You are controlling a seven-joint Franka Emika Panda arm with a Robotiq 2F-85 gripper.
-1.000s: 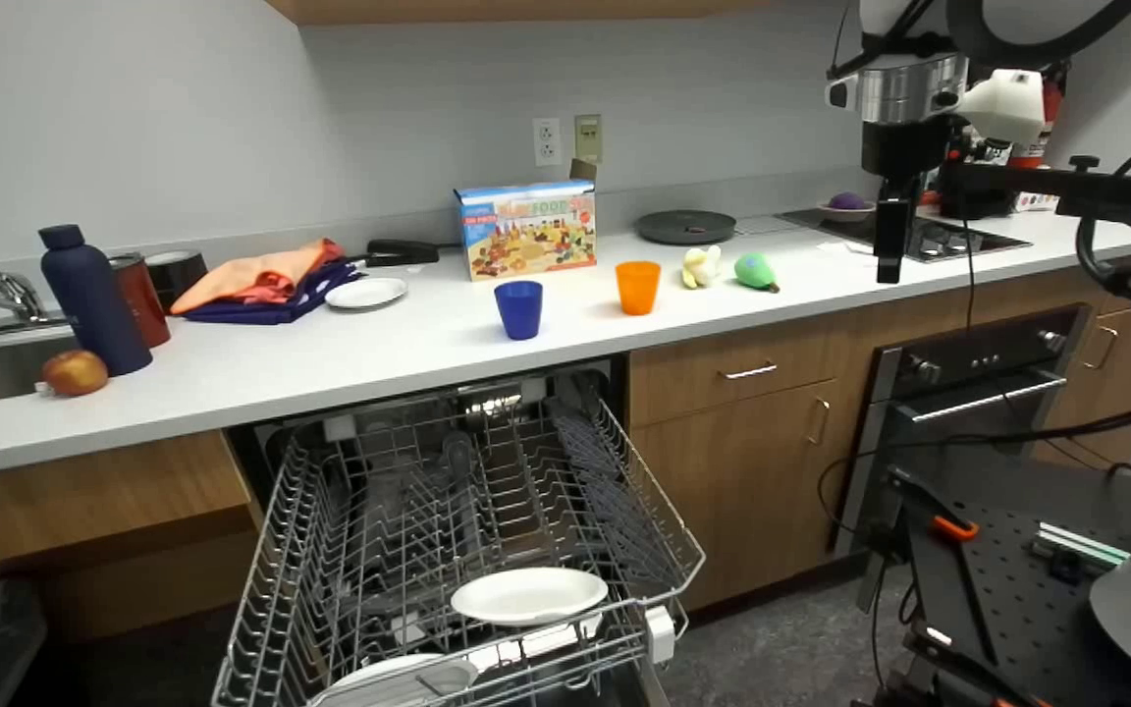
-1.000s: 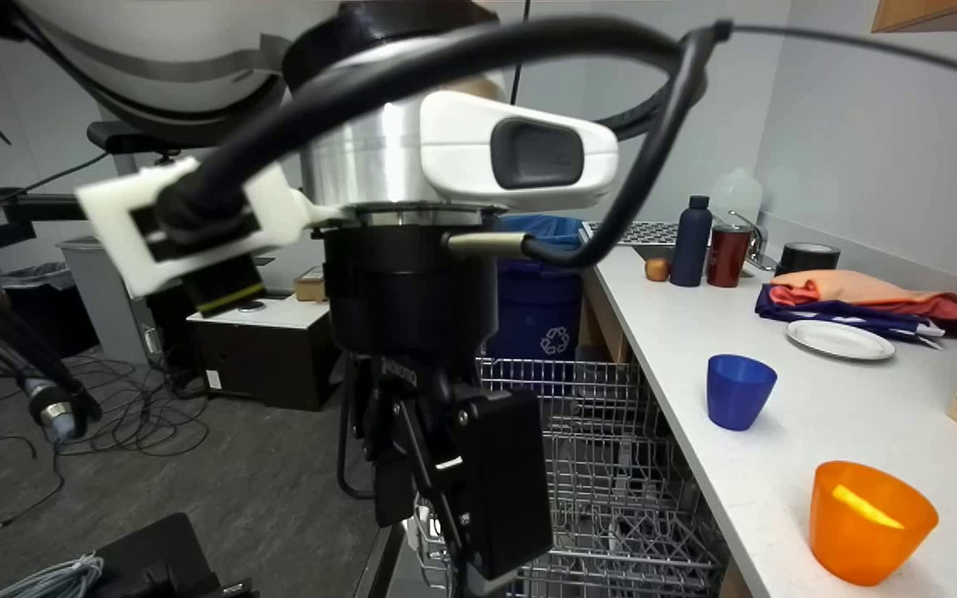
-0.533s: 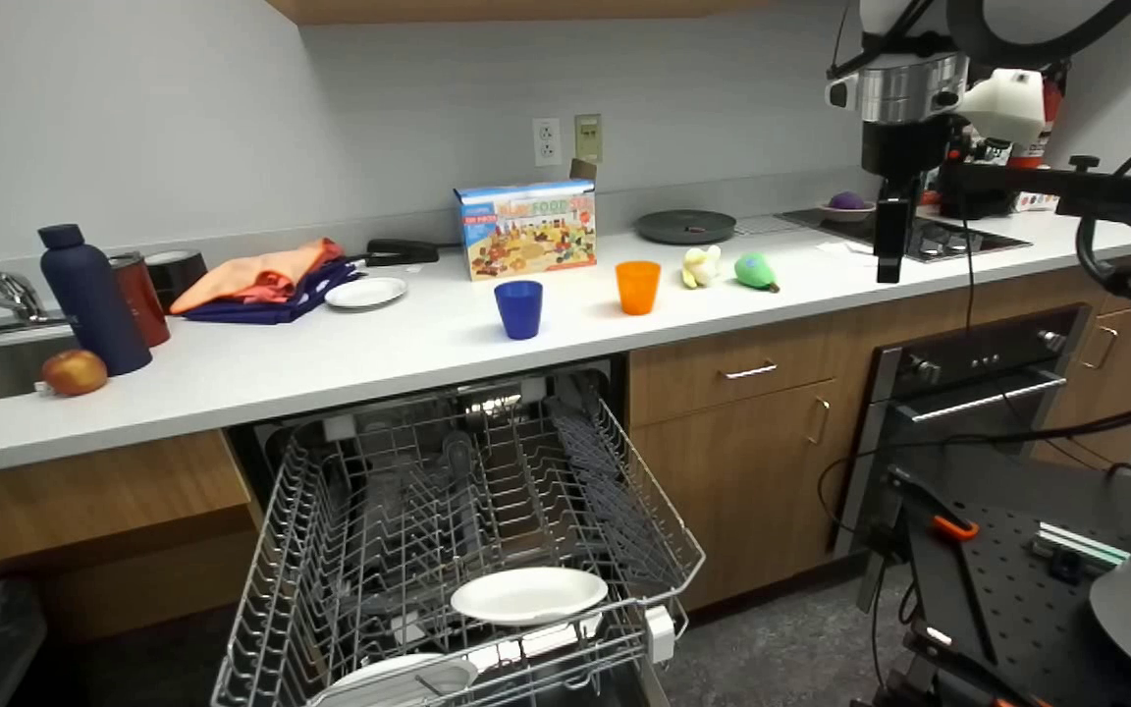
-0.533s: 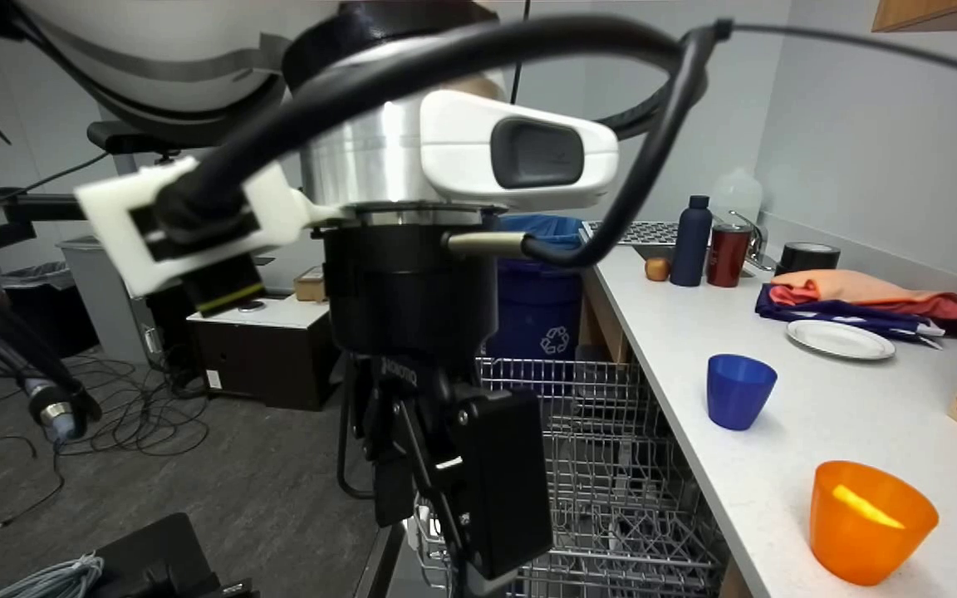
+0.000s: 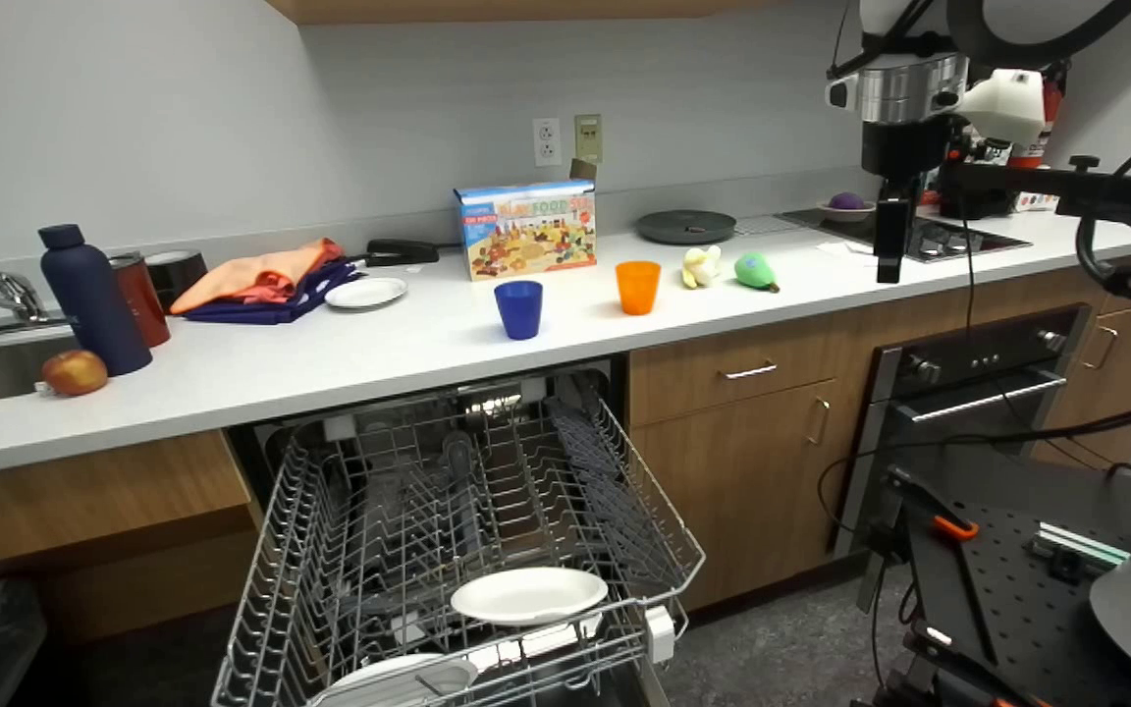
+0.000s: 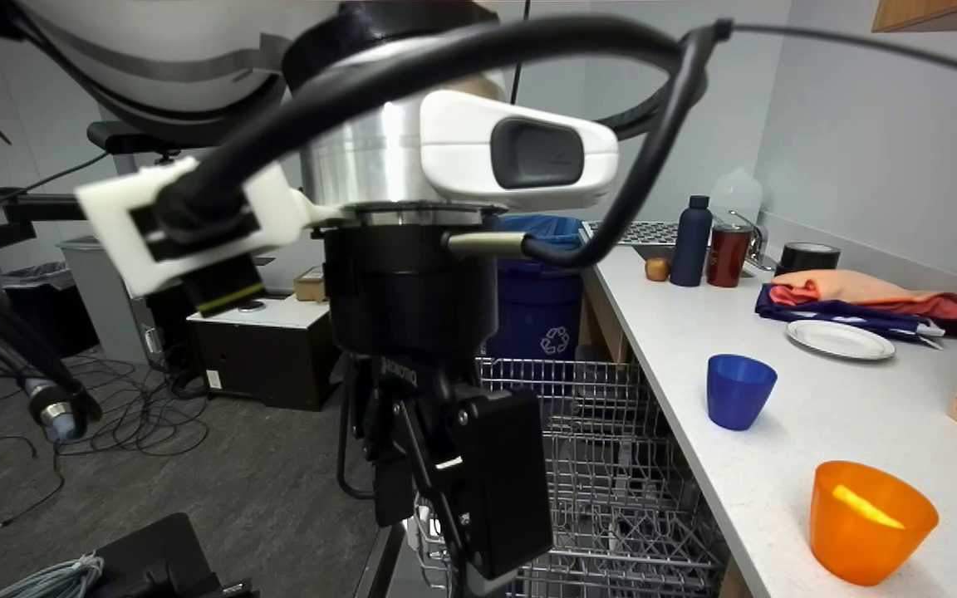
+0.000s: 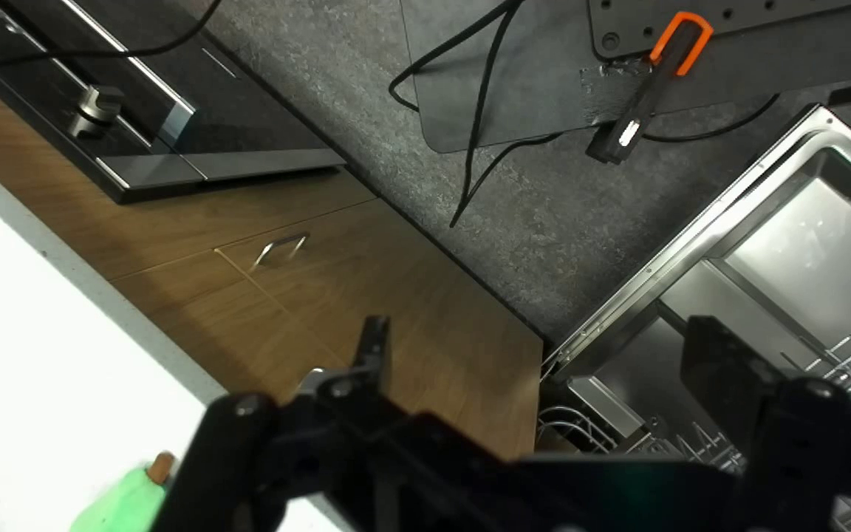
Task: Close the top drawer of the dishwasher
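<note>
The top drawer is a wide wire rack pulled far out of the dishwasher in an exterior view. White plates show within its outline near the front. The rack also shows in an exterior view, partly hidden behind my gripper. In the wrist view the dishwasher's steel door lies lowered, with rack tines at the lower right. My gripper hangs above the counter's front edge, well to the right of the rack and apart from it. In the wrist view its fingers are wide apart with nothing between them.
The white counter bears a blue cup, an orange cup, a green toy and a box. Wooden cabinets and a black oven stand right of the dishwasher. Cables hang near the arm.
</note>
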